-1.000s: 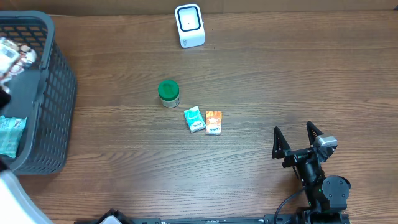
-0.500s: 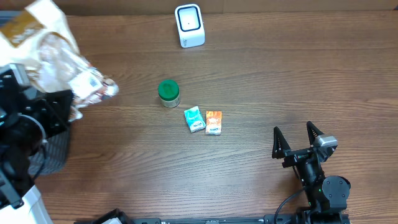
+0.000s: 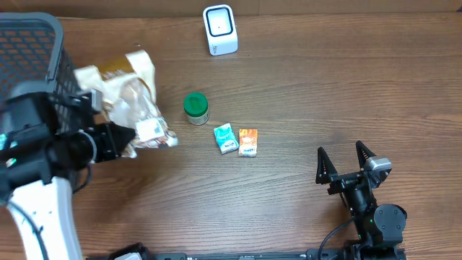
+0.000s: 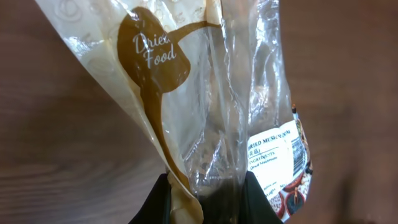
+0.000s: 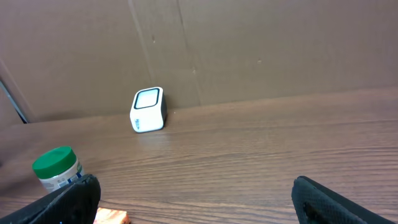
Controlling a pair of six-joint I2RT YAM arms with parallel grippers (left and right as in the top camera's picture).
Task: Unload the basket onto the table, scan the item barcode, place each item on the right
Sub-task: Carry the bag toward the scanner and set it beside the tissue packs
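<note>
The left gripper is pinched on the bag. Its two dark fingers press together on the crumpled lower end of the film, and the bag rises out of the grip to fill most of the left wrist view. The bag is clear plastic with a tan panel and a brown patch reading "Dried Food". A white label with ingredient text and a barcode sits on its right edge, just above and to the right of the fingers.

From overhead, the bag is over the left part of the table, between the basket and the jar. It stretches up and away from the gripper, with the label end nearest the jar. Whether any part of the bag touches the wood cannot be told.

The scanner stands at the far edge of the table, up and to the right of the bag and well apart from it. The jar has a green lid and stands upright just right of the bag. Beyond it, a teal packet and an orange packet lie side by side, touching or nearly so.

The right gripper sits at the near right of the table with its fingers spread wide and nothing between them, well apart from the bag. Its own camera looks across the wood to the scanner and the jar
</note>
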